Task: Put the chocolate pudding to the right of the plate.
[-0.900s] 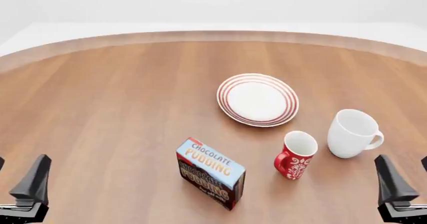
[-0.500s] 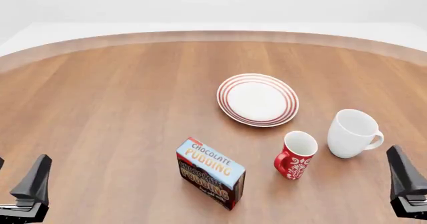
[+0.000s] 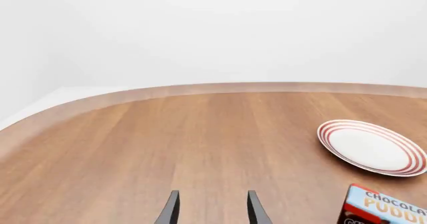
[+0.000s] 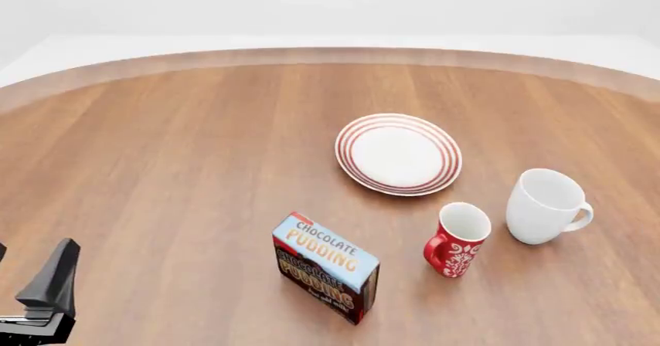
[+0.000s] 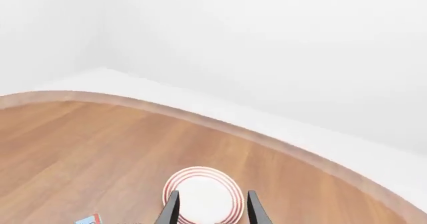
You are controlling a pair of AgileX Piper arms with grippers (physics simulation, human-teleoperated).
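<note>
With both pairs of fingers [image 3: 212, 211] spread and empty, I judge the chocolate pudding [image 4: 324, 267], standing near the counter's [image 4: 165, 161] front edge, a light, stiff carton best pinched across its broad faces.

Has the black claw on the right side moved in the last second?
Yes. It slid rightward, away from the white mug, and has now left the front view; the right gripper shows only through its own camera.

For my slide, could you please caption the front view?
Chocolate pudding sits nearer than the plate, untouched; left gripper waits.
</note>
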